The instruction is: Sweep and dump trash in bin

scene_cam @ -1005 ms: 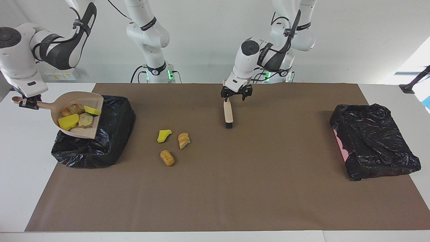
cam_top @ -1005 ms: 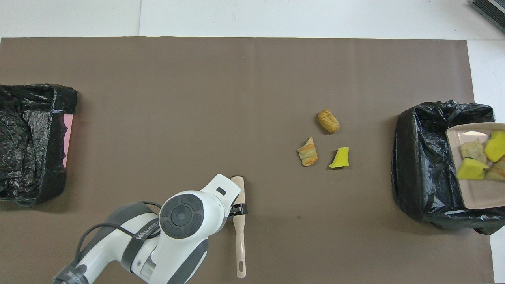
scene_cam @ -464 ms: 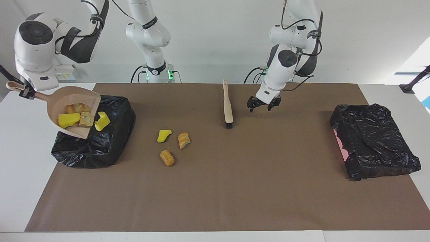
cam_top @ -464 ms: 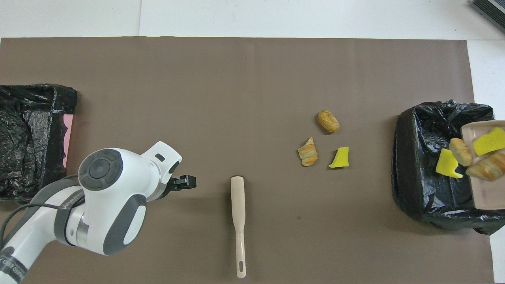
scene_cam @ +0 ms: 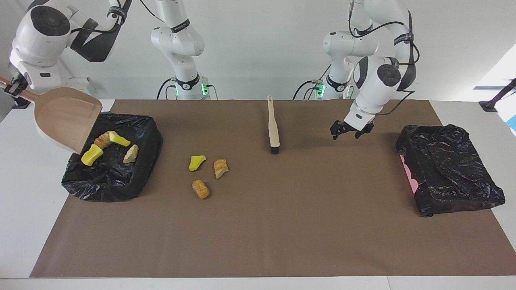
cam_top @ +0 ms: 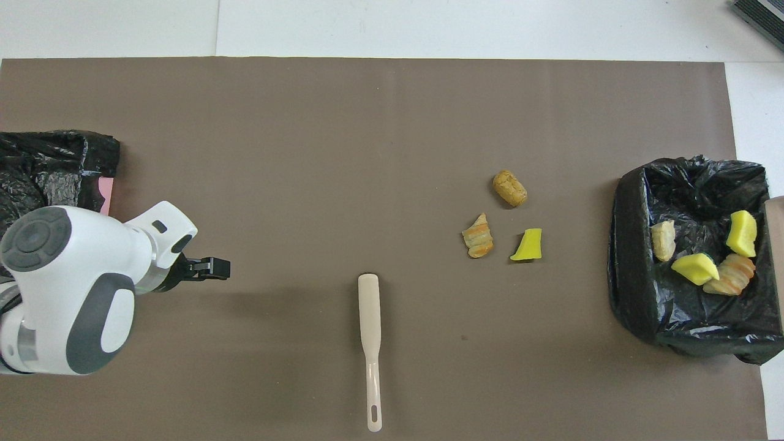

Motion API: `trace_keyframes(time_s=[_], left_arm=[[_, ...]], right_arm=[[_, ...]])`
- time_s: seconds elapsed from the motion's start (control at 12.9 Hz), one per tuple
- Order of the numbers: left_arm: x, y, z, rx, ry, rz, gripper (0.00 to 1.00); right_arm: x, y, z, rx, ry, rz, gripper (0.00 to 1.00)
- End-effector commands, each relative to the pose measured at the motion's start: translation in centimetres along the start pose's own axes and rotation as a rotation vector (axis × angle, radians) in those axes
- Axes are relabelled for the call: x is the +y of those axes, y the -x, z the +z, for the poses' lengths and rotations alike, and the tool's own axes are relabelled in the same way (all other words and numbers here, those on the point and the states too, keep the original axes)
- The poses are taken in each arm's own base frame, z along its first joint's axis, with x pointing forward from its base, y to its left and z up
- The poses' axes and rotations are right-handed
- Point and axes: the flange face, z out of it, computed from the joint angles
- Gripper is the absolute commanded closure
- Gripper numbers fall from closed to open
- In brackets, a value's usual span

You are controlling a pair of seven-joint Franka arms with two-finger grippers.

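Note:
My right gripper (scene_cam: 13, 86) is shut on the handle of the beige dustpan (scene_cam: 66, 119), which is tipped steeply over the black-lined bin (scene_cam: 121, 185) and holds nothing. Several trash scraps lie in the bin (cam_top: 637, 245): yellow sponge chunks (scene_cam: 91, 155) and bread lumps (scene_cam: 131, 153). Three scraps lie on the mat: a yellow sponge chunk (scene_cam: 196, 162), a bread piece (scene_cam: 220, 168) and a tan lump (scene_cam: 200, 189). The brush (scene_cam: 274, 125) lies on the mat, held by nothing. My left gripper (scene_cam: 351, 133) is open and empty, in the air over the mat beside the brush.
A second black-bagged bin (scene_cam: 447, 169) with a pink side stands at the left arm's end of the table. The brown mat (scene_cam: 282, 225) covers most of the white table.
The left gripper swung away from the brush toward its own end of the table. The right gripper tipped the dustpan up, and its scraps slid into the bin.

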Motion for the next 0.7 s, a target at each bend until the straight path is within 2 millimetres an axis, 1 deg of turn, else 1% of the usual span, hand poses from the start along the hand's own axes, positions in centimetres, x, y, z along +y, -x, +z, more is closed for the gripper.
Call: trace_keyframes(time_s=[0.0, 0.08, 0.15, 0.23, 0.39, 0.54, 0.62], left_arm=[[-3.4, -1.2, -4.0, 0.024, -0.004, 0.056, 0.0], [-4.3, -1.8, -6.5, 0.008, -0.002, 0.068, 0.0], [-4.8, -2.3, -9.2, -0.013, 0.002, 0.082, 0.0], [-5.3, -2.6, -11.5, -0.015, -0.03, 0.089, 0.0], [-5.8, -2.6, -14.3, -0.009, -0.122, 0.113, 0.0], [-5.6, -2.5, -17.5, -0.013, -0.124, 0.109, 0.0], [-5.5, -2.3, -19.2, -0.012, -0.124, 0.107, 0.0]], right_arm=[[-0.5, -1.3, -1.8, -0.017, -0.005, 0.02, 1.0], [-0.5, -1.7, -2.6, 0.0, -0.01, 0.022, 1.0], [-0.3, -2.7, -3.6, 0.056, -0.008, 0.023, 1.0], [-0.3, -3.6, -4.3, 0.12, -0.016, 0.033, 1.0], [-0.2, -5.6, -5.2, 0.259, -0.026, 0.051, 1.0], [-0.1, -7.8, -6.7, 0.356, -0.021, 0.086, 1.0], [-0.2, -9.0, -7.8, 0.376, -0.029, 0.1, 1.0]])
